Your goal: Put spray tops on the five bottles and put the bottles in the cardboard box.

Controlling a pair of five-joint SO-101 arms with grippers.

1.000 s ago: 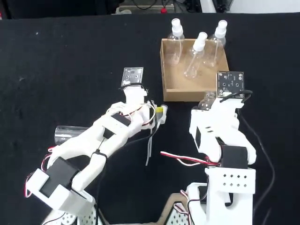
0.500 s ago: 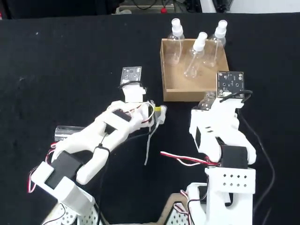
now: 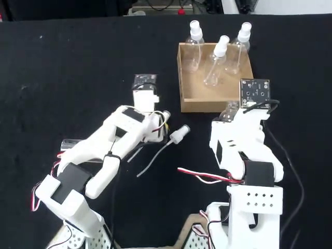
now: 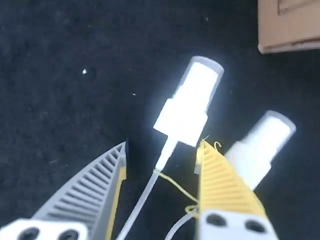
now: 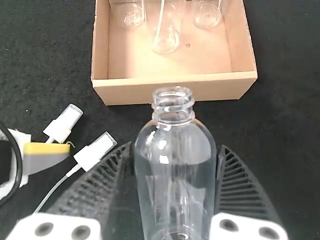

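Note:
My left gripper (image 4: pixel 162 147) stands open just above the table, its fingers on either side of a white spray top (image 4: pixel 187 107) with a long tube. A second spray top (image 4: pixel 260 142) lies just outside the yellow finger (image 4: pixel 220 190). From above, the two tops (image 3: pixel 181 134) (image 3: pixel 166 114) lie by the left gripper (image 3: pixel 158 127). My right gripper (image 5: pixel 175 149) is shut on an upright clear bottle (image 5: pixel 172 112) with an open neck, just in front of the cardboard box (image 5: pixel 175 87). Three capped bottles (image 3: pixel 215 62) stand in the box (image 3: pixel 182 83).
Another clear bottle (image 3: pixel 72 148) lies on its side at the left, partly hidden under the left arm. The table is covered in black cloth. The near half of the box floor (image 5: pixel 200 57) is bare.
The left gripper has come down a little, still open, over the spray top. That top and its tube lie on the table. The right arm has not moved.

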